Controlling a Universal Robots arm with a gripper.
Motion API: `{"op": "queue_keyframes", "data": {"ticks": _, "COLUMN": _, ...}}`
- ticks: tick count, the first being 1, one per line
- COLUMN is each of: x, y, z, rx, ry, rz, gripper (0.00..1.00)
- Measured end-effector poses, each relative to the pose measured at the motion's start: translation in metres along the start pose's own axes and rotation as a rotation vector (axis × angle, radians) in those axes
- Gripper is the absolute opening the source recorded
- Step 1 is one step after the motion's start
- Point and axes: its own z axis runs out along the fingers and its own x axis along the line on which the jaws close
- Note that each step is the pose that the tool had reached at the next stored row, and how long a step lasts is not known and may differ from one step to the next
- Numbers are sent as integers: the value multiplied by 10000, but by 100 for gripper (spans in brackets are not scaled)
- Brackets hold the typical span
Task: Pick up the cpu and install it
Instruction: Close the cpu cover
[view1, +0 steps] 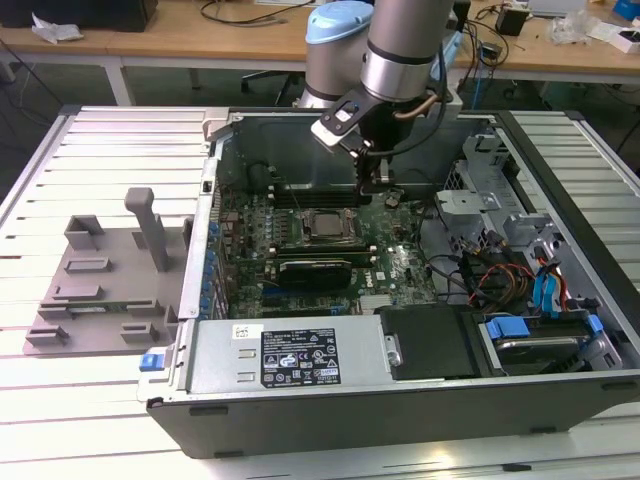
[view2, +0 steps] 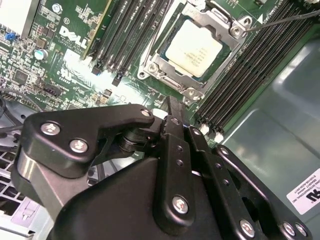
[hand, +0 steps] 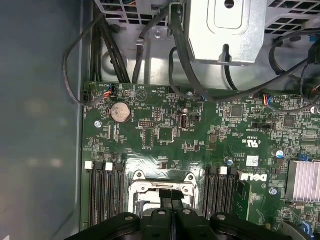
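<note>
Bright, even room light; white glare on the motherboard (view2: 75, 62); soft shadows inside the case (view1: 350, 420).

Workshop, wooden desks (view1: 200, 45) at back.
White slatted table (view1: 100, 150) up front; cables (view1: 245, 10) & crumpled paper (view1: 55, 28) on desks; dark floor (view1: 60, 85) btwn.

White slatted bench (view1: 110, 150) carries open computer case (view1: 300, 400), grey plastic tray (view1: 100, 300) just beside.

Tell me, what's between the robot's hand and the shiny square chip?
In the second wrist view, the socket's silvery metal frame lies between the hand and the cpu. The cpu sits inside that frame.
</note>
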Motion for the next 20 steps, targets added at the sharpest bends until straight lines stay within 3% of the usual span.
{"op": "queue_keyframes", "data": {"ticks": 20, "x": 8, "y": -134, "z": 54, "rx": -1, "ry": 0, "rz": 1, "gripper": 11}}
